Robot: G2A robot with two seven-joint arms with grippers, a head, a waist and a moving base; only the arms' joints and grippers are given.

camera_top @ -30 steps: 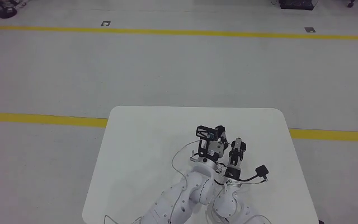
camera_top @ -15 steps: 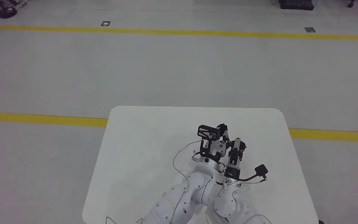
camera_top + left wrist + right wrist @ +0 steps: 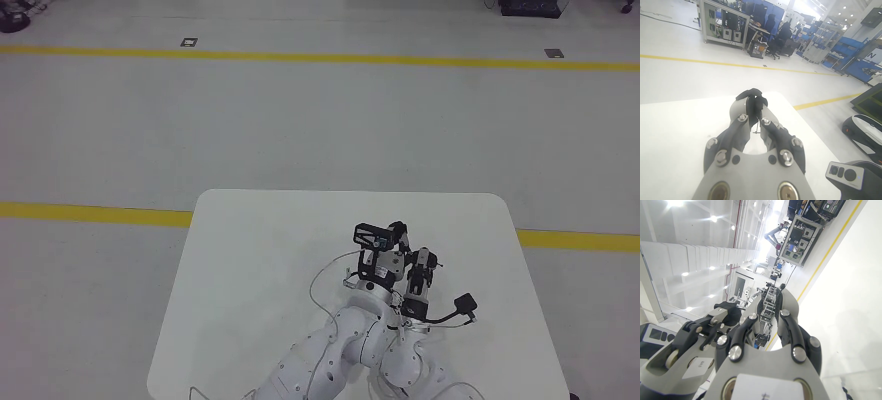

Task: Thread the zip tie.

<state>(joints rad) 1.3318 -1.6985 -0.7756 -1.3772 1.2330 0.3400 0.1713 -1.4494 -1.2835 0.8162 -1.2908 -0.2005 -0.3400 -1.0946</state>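
The left tool, clenching the zip tie above the surface's far right part, is settling after edging right toward the right tool, whose grip I cannot tell. The ends are likely lining up for threading.

top view: bright, even overhead light; the white table and the pale floor differ little in tone. left wrist view: strong light from the hall beyond the tips of the left gripper lays a veil of glare over floor and table; the yellow floor line bows toward the edges. right wrist view: ceiling lamps, above and beyond the right gripper, flare into star-shaped glare; the floor beside this gripper is washed out to white, and straight ceiling lines curve near the edges.
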